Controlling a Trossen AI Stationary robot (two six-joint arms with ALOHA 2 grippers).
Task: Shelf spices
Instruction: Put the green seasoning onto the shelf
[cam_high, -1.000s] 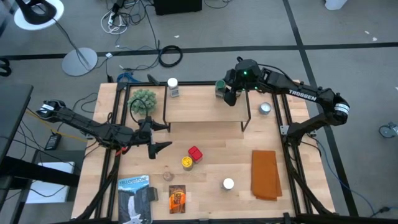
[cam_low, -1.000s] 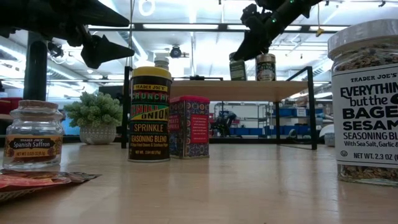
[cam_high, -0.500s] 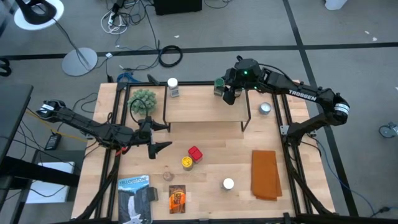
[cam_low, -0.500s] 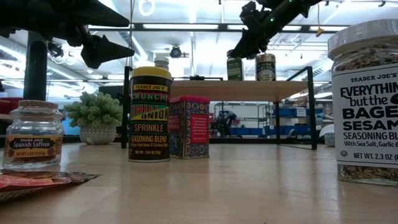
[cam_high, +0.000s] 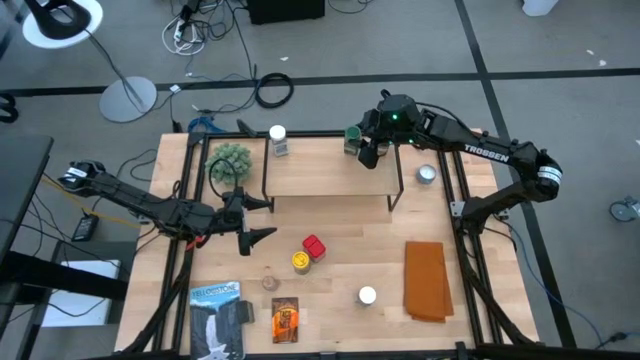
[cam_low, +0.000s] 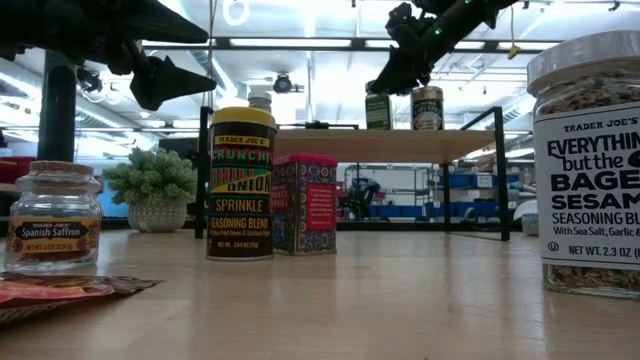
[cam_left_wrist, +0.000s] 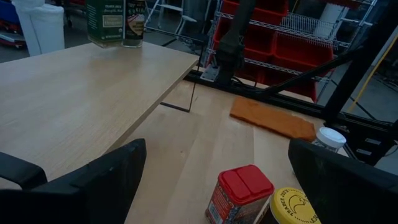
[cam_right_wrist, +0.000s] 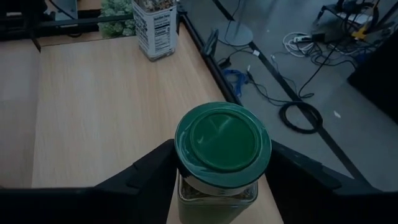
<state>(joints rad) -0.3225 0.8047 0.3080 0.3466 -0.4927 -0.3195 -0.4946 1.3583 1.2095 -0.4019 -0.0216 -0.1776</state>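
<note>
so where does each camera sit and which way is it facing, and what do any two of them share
High view: above the table, looking straight down; both arms show, right pincer at the shelf.
Low view: at tabletop height, looking level across toward the shelf; arms enter from above.
Left wrist view: on the left arm, looking past its open pincer at the red box.
Right wrist view: on the right arm, looking down on the green-lidded jar between its fingers.
Shared: the green-lidded jar shows on the shelf in the low and right wrist views.

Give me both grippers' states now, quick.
Left gripper: open, empty, hovering over the table beside the shelf.
Right gripper: part open around the green-lidded jar at the shelf's back corner.
</note>
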